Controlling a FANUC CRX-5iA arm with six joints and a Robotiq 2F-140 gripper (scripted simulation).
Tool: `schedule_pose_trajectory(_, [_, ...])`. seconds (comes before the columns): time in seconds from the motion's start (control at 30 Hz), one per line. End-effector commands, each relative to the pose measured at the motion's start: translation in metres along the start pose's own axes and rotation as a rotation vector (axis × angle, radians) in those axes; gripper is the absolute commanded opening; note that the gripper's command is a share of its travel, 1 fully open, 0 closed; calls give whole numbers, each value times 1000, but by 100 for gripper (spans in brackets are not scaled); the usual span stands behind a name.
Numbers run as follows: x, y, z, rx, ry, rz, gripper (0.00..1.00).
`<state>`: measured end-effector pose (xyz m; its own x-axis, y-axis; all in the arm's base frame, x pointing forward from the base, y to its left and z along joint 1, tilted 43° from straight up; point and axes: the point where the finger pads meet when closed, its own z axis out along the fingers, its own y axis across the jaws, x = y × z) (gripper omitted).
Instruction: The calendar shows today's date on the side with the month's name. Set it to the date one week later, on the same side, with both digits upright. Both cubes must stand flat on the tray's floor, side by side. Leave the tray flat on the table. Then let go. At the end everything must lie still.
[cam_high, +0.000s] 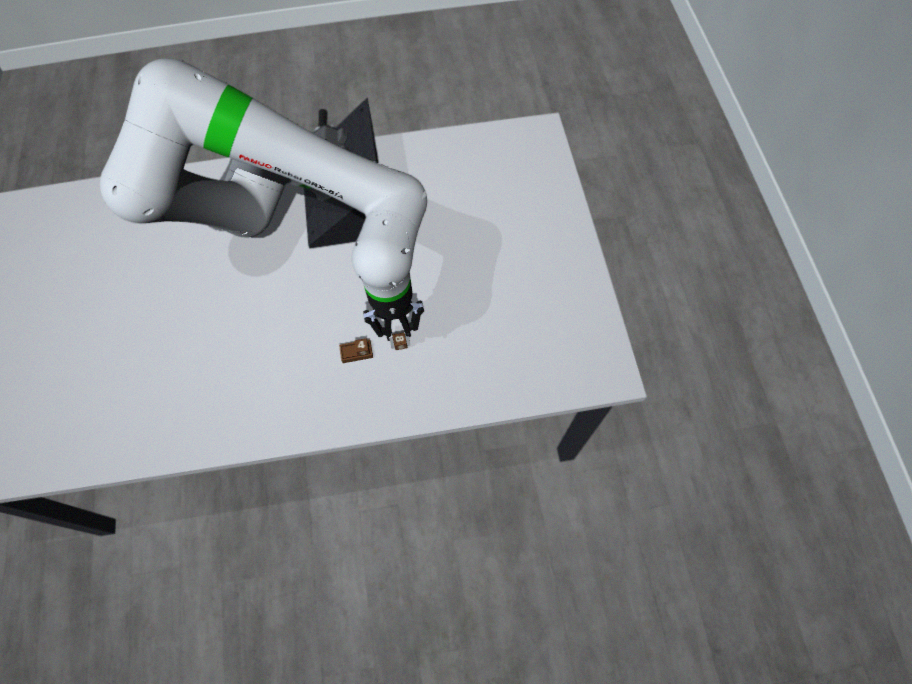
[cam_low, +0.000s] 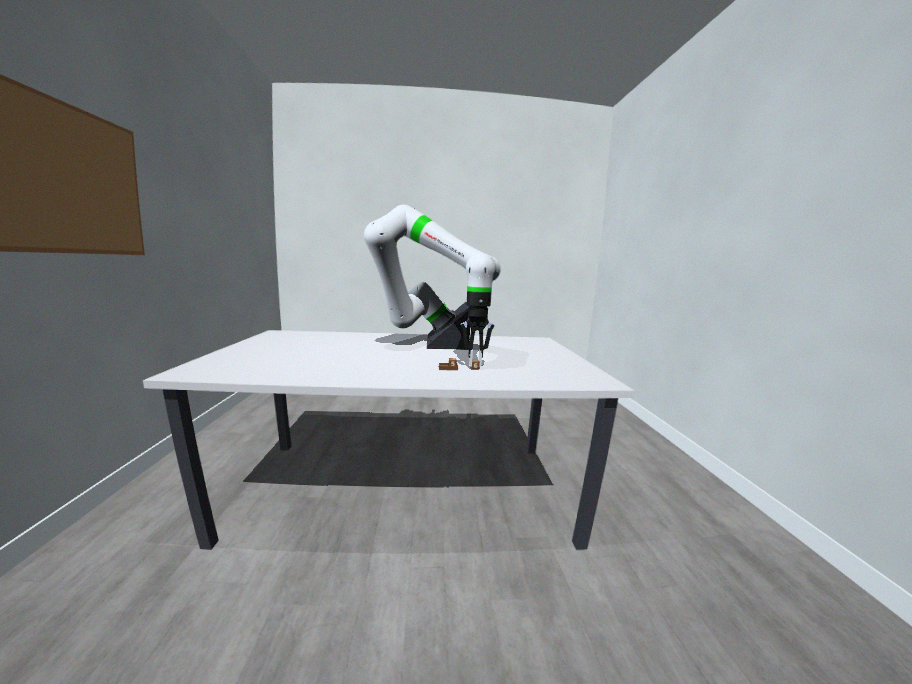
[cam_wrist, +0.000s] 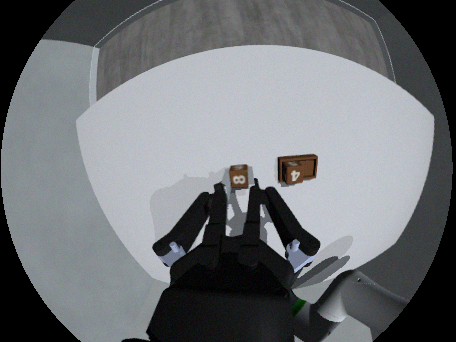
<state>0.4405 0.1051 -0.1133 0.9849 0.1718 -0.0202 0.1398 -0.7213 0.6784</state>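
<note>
A small brown wooden tray lies on the white table, with one digit cube in it showing a 4 on top. It also shows in the wrist view and in the exterior view. My gripper is shut on the other cube, which shows an 8 on top. This cube is to the right of the tray, low over the table or on it; I cannot tell which. The wrist view shows the cube between my fingertips. The exterior view shows the cube under the gripper.
A dark angled mount stands on the table behind the arm. The table's right edge is some way to the right of the gripper.
</note>
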Motion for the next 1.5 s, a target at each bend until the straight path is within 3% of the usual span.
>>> schedule_pose_trajectory(0.0, [0, 0, 0, 0, 0, 0, 16])
schedule_pose_trajectory(1.47, [0, 0, 4, 0, 0, 0, 16])
